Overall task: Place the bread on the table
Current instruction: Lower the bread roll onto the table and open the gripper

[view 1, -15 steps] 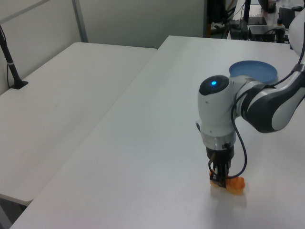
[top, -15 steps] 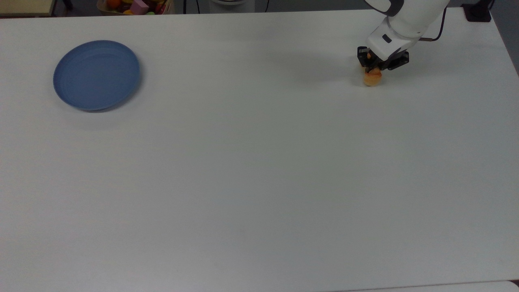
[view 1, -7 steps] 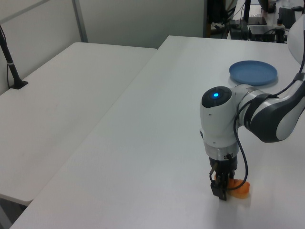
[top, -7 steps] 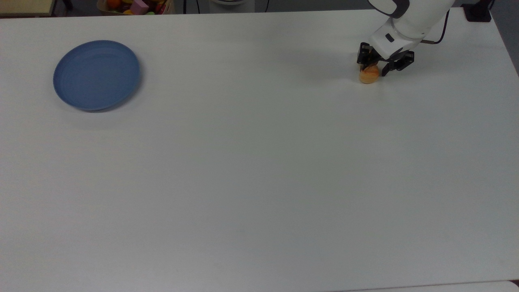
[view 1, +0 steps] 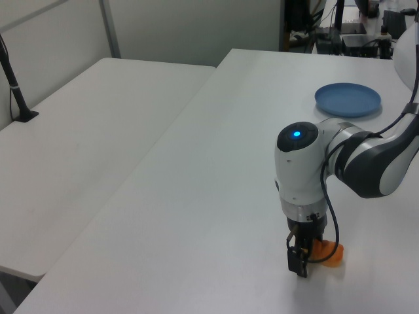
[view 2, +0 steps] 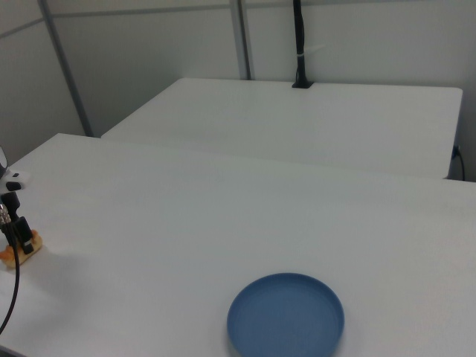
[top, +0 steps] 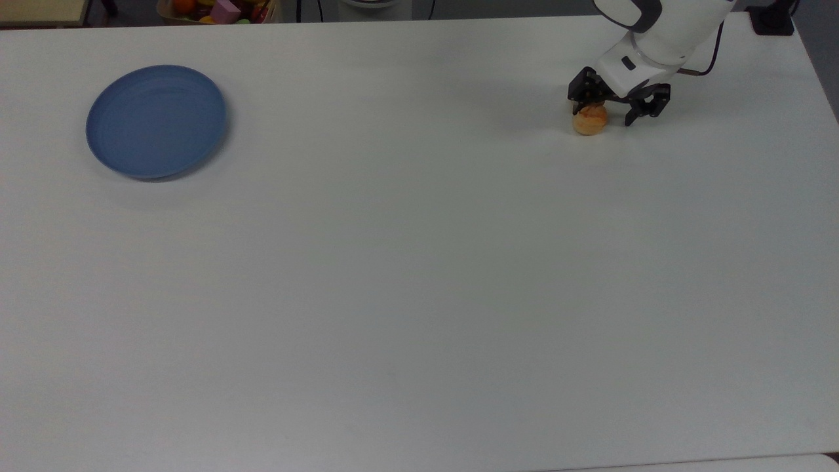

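The bread point(top: 590, 120) is lying on the desk point(top: 419, 262), a plain white matte rectangle, near the desk's far edge toward the top view's right. It is a small rounded bun, golden-orange, with a browned and slightly ridged top. Its underside is resting on the desk surface in the top view and in the left view point(view 1: 325, 253).

The pincer point(top: 612, 108) is standing directly over the bread with its two black fingers spread apart, gripping nothing. In the top view one finger point(top: 581, 91) is sitting at the bread's far-left shoulder, while the other is hanging clear of the bread on the top view's right, with bare desk showing between it and the bun. Whether the nearer finger is touching the crust cannot be told. In the left view the pincer point(view 1: 302, 252) is pointing straight down, the bread showing just behind its fingers. In the right view the pincer point(view 2: 18, 234) and the bread point(view 2: 12, 255) are sitting at the right view's left edge.

The arm is showing a glossy white shell with dark grey joints and a thin black cable looping beside the wrist.

A round blue plate point(top: 156, 120), shallow with a raised rim, is lying well apart from the bread, toward the top view's left.
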